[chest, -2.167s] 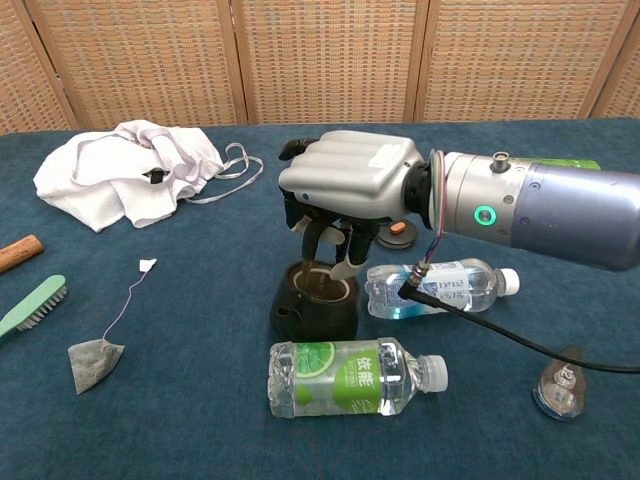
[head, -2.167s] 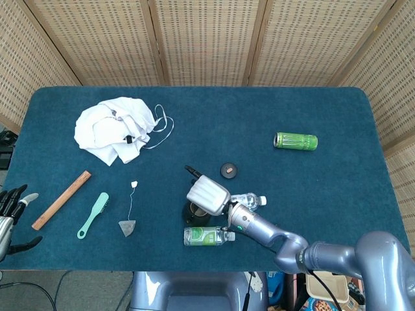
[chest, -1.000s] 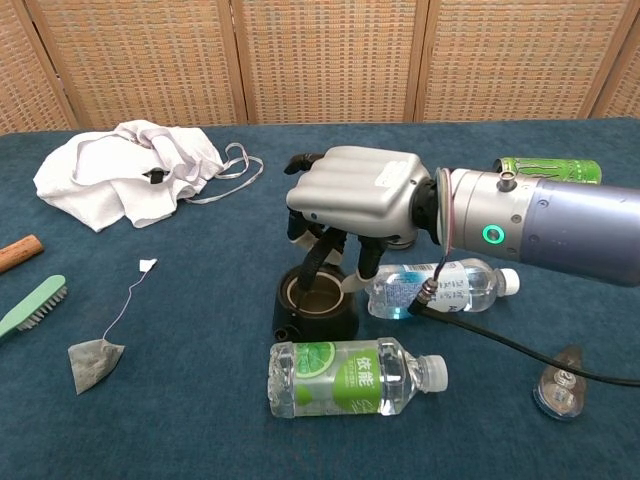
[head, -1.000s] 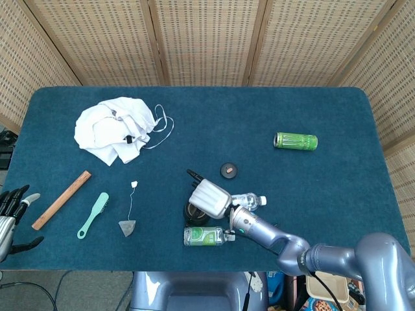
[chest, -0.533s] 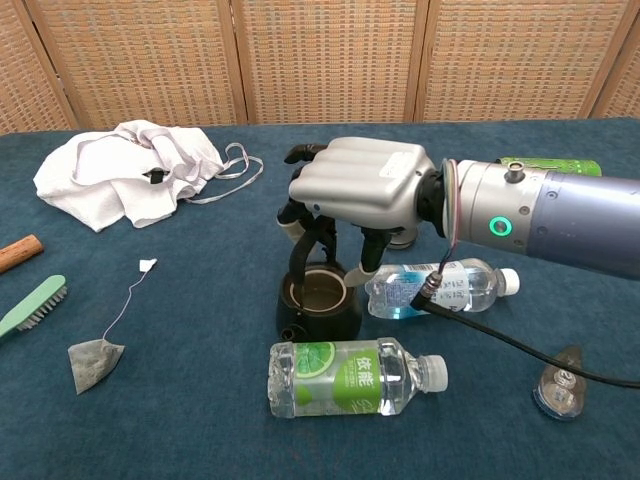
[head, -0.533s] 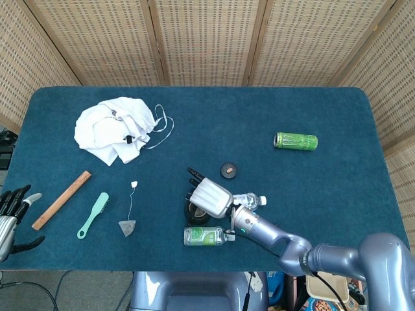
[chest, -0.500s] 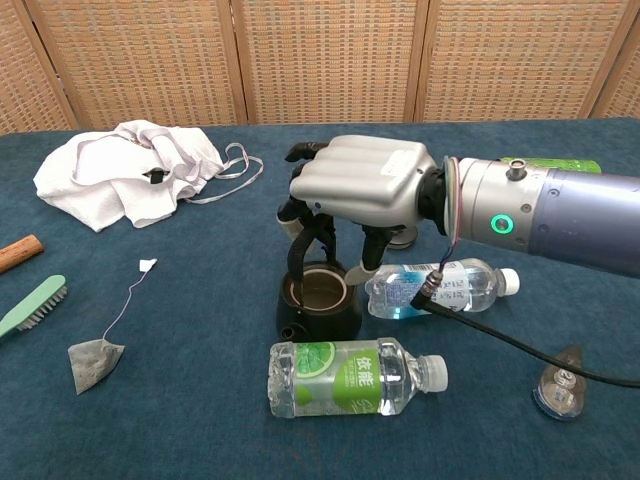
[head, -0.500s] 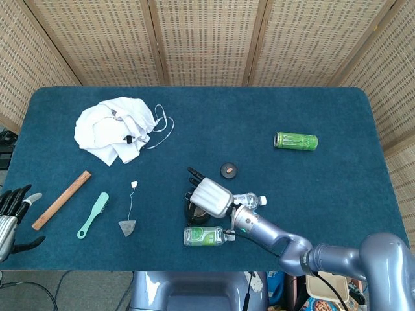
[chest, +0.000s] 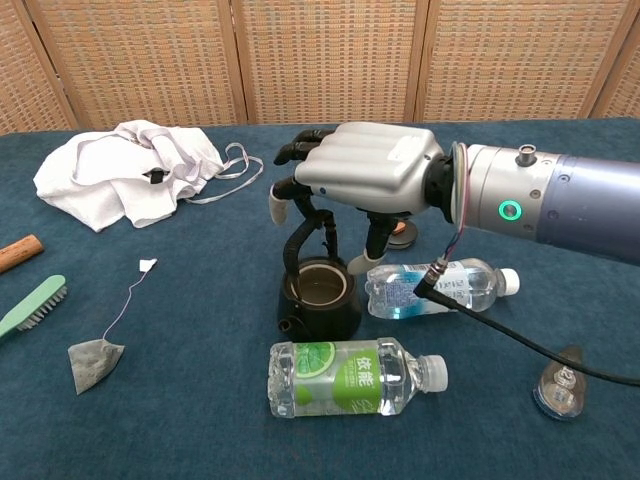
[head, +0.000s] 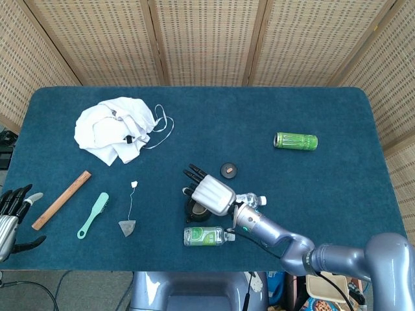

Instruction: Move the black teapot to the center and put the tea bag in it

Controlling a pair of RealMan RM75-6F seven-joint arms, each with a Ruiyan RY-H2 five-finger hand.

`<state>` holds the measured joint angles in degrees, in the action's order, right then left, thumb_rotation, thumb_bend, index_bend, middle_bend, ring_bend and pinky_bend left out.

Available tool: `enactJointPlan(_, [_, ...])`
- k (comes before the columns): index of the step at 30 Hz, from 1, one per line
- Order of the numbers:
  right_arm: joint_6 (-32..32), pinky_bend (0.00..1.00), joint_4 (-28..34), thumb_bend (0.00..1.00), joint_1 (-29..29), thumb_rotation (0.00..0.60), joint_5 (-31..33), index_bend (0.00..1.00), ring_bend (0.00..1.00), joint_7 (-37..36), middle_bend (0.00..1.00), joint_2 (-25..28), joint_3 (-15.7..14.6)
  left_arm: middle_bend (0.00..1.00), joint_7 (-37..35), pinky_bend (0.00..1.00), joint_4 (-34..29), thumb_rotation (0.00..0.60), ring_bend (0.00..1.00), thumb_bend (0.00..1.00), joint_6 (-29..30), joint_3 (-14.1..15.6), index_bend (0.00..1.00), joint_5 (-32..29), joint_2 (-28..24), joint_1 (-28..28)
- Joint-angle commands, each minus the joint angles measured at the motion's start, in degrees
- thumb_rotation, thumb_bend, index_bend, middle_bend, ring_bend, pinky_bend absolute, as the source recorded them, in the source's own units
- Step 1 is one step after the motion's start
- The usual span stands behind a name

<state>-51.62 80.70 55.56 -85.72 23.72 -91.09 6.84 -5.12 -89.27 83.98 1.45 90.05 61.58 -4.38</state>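
- Black teapot (chest: 318, 297): small, squat, matte black body w/ arched handle standing upright over the mouth. Lid off; mouth open, rim shows a brownish inner wall. Nothing visible inside. Spout stub at lower left front in chest view.
- Location: sits on blue table (head: 311, 194) near front edge, roughly mid-width, just beside two lying bottles.
- Tea bag (chest: 94, 361): grey-brown pouch lying flat on table, well left of teapot; thin string runs up to a small white tag (chest: 147, 265). Not in the pot.
- Right hand (chest: 365, 170): hovers above teapot, palm down, fingers spread and extended toward the far-left; holds nothing. Whether thumb touches the handle: cannot tell.
- Left hand (head: 13, 210): at far left table edge in head view, fingers apart, holding nothing; off the table surface.
- Small round black lid (head: 228, 170): w/ brown knob, lies on table behind teapot, apart from it.
- Green-label bottle (chest: 352, 378): clear plastic, on its side just in front of teapot, cap on, cap to the right.
- Blue-label bottle (chest: 440, 286): clear, on its side just right of teapot, cap on; arm cable crosses over it.
- Green can (head: 296, 140): on its side, far right, well apart.
- White cloth (head: 117, 128): bunched, far left rear.
- Green brush (head: 93, 214) and wooden stick (head: 61, 199): left front, near tea bag.
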Motion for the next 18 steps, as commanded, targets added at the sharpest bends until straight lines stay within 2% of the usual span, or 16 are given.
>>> enactJointPlan(1, [0.3,0.04,0.3,0.07,0.0,0.6,0.3,0.3,0.08,-0.2,0.22,0.2,0.1,0.02,0.0,0.0,0.0,0.6,0.04,0.16,0.0,0.0,0.13,0.0,0.0,0.0])
enactJointPlan(10, [0.6,0.03,1.3,0.06,0.0,0.6,0.8,0.28,0.04,-0.6,0.18,1.1,0.4,0.02,-0.2,0.0,0.1,0.6,0.04,0.16,0.0,0.1,0.14,0.1,0.0,0.0])
enactJointPlan(18, [-0.9,0.03,3.7,0.07,-1.3,0.6,1.8,0.28,0.04,-0.8,0.22,4.1,1.0,0.02,0.0,0.0,-0.1,0.6,0.04,0.16,0.1,0.0,0.14,0.2,-0.2,-0.1])
